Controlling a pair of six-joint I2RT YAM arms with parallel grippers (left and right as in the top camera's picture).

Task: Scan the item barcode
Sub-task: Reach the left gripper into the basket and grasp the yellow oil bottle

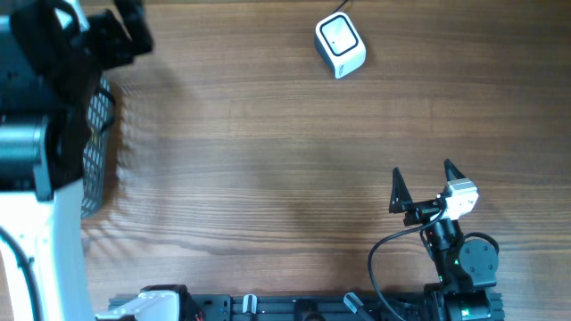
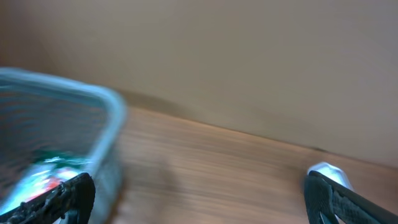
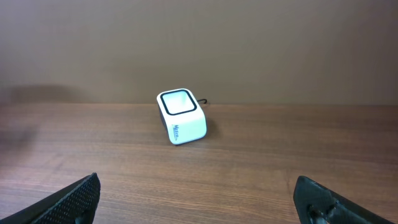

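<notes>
Right gripper [image 1: 422, 176] gapes fully open and empty near the table's [image 1: 268, 160] near edge in your overhead view. The scanner [image 1: 340, 45] sits by the far edge, a mesh basket [image 1: 100, 152] at the left edge. Your left wrist view shows the left gripper [image 2: 199, 208] spread wide, holding nothing, with a blurred green-and-red item [image 2: 53, 169] inside the basket. Your right wrist view shows the scanner well ahead of the open fingers.

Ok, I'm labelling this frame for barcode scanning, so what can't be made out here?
1. The item in the basket: in the left wrist view, motion blur leaves only green and red smears, and no barcode is legible.
2. The basket's contents: in the overhead view, the left arm covers most of it.
3. The print on the scanner: too small to read in the right wrist view.
</notes>
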